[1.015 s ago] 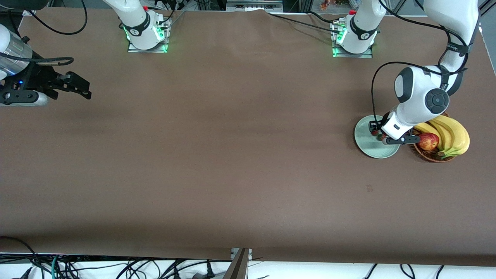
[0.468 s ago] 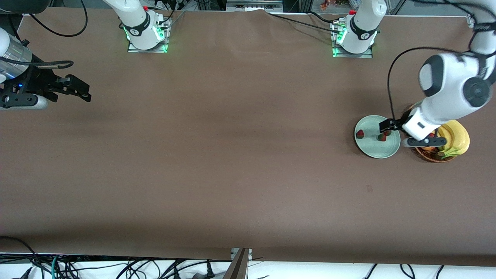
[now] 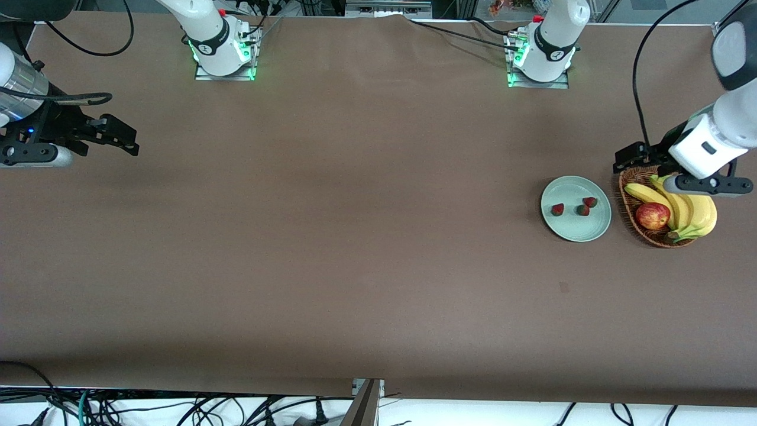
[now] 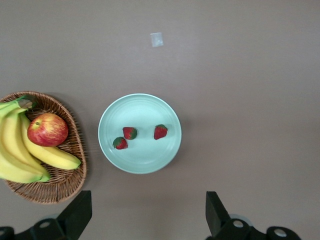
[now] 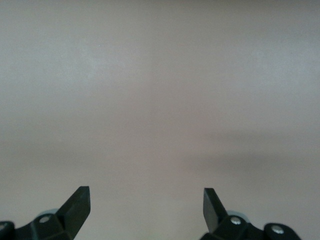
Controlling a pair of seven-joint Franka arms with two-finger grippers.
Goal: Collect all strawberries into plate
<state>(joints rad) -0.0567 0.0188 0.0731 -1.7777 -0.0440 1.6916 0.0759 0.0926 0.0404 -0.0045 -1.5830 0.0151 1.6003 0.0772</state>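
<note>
Three strawberries [image 3: 557, 209] [image 3: 583, 209] [image 3: 589, 202] lie on the pale mint-green plate [image 3: 576, 228] toward the left arm's end of the table. The left wrist view looks down on the plate [image 4: 142, 107] and the three berries [image 4: 160, 131] [image 4: 130, 133] [image 4: 120, 143]. My left gripper [image 3: 631, 157] hangs open and empty, high over the table beside the basket; its fingers [image 4: 80, 212] stand wide apart around nothing. The right gripper [image 3: 125, 141] waits open at the right arm's end, over bare table [image 5: 150, 100].
A brown wicker basket [image 3: 657, 238] stands beside the plate, holding a red apple [image 3: 652, 215] and a bunch of bananas [image 3: 696, 213]. A small pale mark [image 3: 563, 287] lies on the brown cloth, nearer to the front camera than the plate.
The left gripper opened over the plate, left a strawberry there, then rose and drew back toward the left arm's end. One berry rolled a little on the plate. The right arm barely moved.
</note>
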